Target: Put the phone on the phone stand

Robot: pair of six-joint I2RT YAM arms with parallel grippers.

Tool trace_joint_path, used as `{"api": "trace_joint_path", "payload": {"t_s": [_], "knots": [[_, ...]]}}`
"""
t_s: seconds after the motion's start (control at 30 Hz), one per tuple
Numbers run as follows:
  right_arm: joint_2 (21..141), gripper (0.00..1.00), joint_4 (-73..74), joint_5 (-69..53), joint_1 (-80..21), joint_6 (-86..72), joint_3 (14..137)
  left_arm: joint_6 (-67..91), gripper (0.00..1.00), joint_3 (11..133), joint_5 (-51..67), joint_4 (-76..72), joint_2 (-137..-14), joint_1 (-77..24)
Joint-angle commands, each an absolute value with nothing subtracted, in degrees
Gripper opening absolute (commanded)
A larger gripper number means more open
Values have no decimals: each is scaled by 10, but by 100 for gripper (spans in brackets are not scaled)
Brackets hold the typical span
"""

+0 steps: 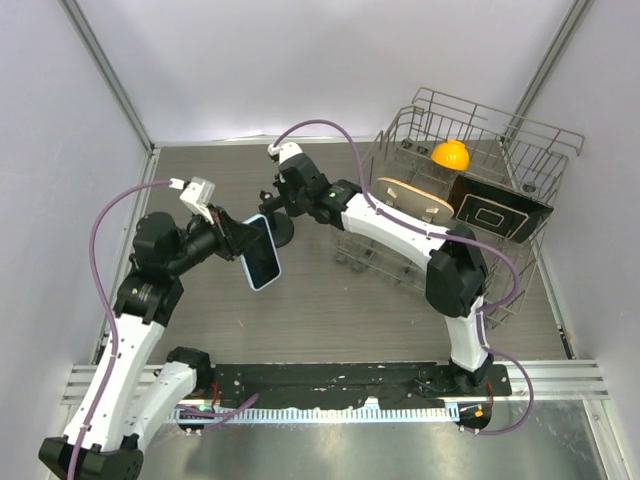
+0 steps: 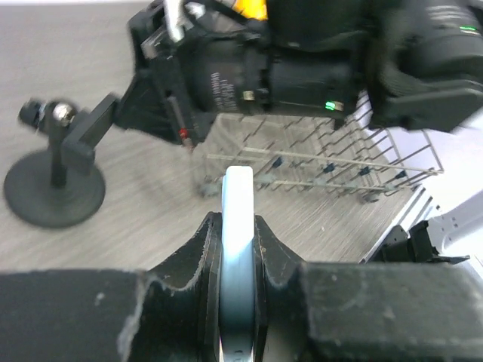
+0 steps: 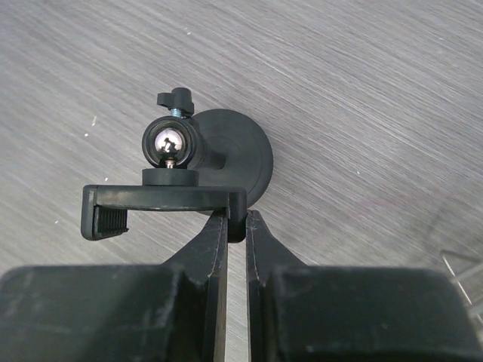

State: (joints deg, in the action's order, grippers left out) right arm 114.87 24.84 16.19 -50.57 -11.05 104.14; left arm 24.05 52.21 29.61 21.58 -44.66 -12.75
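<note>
Top external view has the left gripper (image 1: 240,240) pinching the phone (image 1: 262,252) by its flat faces, held in the air just beside the phone stand (image 1: 278,222). The right gripper (image 3: 236,225) appears pressed onto one end of the stand's clamp (image 3: 162,197), though firm contact is hard to confirm. With the stand steadied, the phone should be squared to the cradle and eased in slowly.

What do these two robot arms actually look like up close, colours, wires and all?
Both arms are alike: white shell links between chunky black joints. Purple cables loop along the left arm and the right arm. Each wrist carries a small white camera block. The left gripper and right gripper have black, matte, tapering fingers.
</note>
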Motion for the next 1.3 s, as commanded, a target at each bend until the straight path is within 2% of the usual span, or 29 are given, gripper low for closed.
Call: {"api": "trace_joint_path", "payload": {"t_s": [0.0, 0.2, 0.37, 0.67, 0.93, 1.17, 1.27], "knots": [[1119, 1, 239, -33, -476, -63, 1003, 249, 0, 477, 371, -96, -408, -137], [1122, 1, 224, -174, -422, -32, 995, 134, 0, 433, 468, -206, -468, -196], [1126, 1, 223, -263, -397, -10, 989, 55, 0, 489, 530, -183, -561, -230], [1131, 1, 225, -318, -380, 67, 978, -62, 0, 573, 571, -108, -680, -221], [1135, 1, 224, -359, -370, 84, 976, -22, 0, 573, 592, -187, -736, -199], [1147, 1, 230, -373, -368, 83, 990, 48, 0, 556, 604, -322, -784, -200], [1150, 1, 231, -381, -368, 84, 991, 38, 0, 555, 600, -326, -794, -199]]}}
